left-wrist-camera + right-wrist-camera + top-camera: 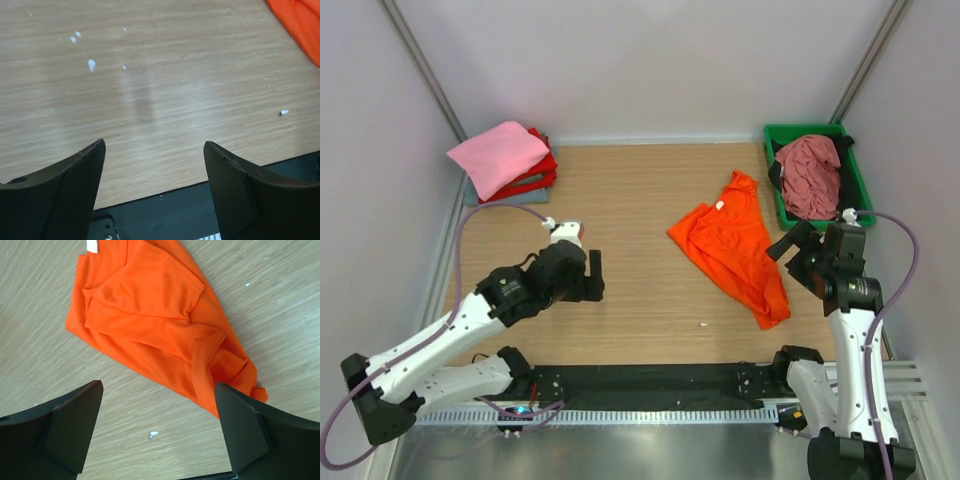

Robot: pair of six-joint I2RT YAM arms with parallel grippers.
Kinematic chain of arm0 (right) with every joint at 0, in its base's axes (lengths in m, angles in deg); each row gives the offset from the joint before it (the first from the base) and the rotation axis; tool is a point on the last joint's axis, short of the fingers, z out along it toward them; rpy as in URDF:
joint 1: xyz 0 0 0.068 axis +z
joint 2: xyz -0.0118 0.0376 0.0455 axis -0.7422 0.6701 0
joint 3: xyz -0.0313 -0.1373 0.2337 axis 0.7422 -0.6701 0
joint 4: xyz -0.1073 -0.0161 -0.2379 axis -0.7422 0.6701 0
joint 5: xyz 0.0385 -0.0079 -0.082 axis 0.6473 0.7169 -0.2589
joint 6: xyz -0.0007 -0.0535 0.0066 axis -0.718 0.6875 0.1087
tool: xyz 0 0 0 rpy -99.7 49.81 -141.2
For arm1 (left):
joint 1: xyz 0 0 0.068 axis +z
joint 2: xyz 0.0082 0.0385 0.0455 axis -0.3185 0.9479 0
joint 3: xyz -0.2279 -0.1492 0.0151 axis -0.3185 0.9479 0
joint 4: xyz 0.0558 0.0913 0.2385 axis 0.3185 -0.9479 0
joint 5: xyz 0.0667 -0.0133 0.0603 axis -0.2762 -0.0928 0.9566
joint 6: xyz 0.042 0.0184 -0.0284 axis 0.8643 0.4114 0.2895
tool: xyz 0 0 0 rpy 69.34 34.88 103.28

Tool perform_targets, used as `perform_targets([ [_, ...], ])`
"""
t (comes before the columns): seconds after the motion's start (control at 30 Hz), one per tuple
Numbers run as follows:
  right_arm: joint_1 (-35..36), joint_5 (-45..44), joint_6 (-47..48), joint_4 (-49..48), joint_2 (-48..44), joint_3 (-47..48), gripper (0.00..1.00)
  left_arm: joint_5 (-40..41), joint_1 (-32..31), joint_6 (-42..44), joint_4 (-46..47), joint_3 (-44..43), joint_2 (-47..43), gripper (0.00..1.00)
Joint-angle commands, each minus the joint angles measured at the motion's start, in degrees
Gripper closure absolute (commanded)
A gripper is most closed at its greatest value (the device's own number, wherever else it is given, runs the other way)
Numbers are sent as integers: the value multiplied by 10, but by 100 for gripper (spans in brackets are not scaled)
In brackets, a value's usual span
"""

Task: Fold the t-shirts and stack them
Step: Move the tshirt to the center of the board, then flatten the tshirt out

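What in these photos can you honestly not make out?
Top view: the pink shirt covers its pile, so the count underneath is unclear.
Top view: in the green tray, the dusty rose shirt hides most of the black cloth.
Left wrist view: the orange shirt is cut off by the frame corner.
White specks: too small to identify.

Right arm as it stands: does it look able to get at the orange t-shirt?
Likely yes: the right gripper hangs open just beside the orange t-shirt, with only bare table between them.
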Motion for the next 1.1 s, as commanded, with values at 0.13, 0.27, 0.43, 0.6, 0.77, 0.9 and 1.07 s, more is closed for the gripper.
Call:
perform_targets([
  [0.13,29,29,4,-44,91,26,0,-14,-45,-84,84,10,84,21],
  [0.27,101,16,33,-68,230,83,0,5,-45,-58,81,-18,112,21],
  [0.43,195,-56,55,-45,389,196,3,48,-43,-24,24,-36,92,17],
  [0.6,210,-195,55,-15,431,229,0,60,-41,-40,-17,-13,34,16],
  [0.77,203,-198,68,-41,443,202,0,14,-41,-69,21,56,-9,17],
  [0.9,202,-171,75,-42,474,199,3,1,-41,-82,27,98,-26,18],
  [1.07,203,-197,76,-52,487,207,5,1,-42,-84,29,111,-52,19],
])
